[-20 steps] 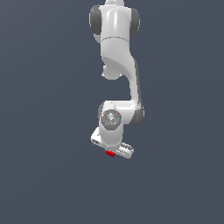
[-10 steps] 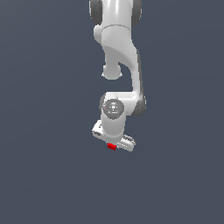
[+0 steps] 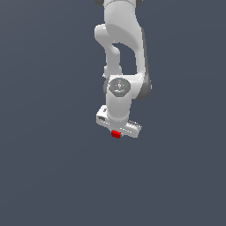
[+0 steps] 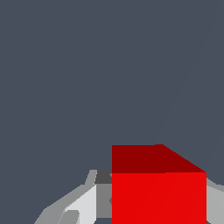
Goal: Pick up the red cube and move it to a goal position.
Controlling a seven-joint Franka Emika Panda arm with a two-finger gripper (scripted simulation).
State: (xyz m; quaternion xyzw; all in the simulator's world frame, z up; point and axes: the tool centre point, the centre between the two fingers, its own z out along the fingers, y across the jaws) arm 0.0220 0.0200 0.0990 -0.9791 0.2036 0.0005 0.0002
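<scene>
Exterior view: your white Panda arm hangs down from the top edge of the frame, its wrist joint turned toward the camera and the tool at its lowest point. The red cube sits tucked under the white crossbar of the tool, only a sliver of it showing below the bar, slightly toward the exterior view's left of the bar's middle. You have open room on every side here: a flat, unbroken blue-grey field surrounds the arm to the exterior view's left, to its right and below the cube, with no edge of a worktop, no wall and no other object to be made out. Whether that grey is a surface or plain backdrop, you cannot tell.

In the wrist view, the red cube fills the near part of the picture, its bright face toward the lens and a darker face angled away. A pale grey finger presses in against one side of it and a second grey edge shows at the opposite side, so the tool is clamped on the cube. Beyond the cube the same even grey runs out to every border, with nothing standing in the way.
</scene>
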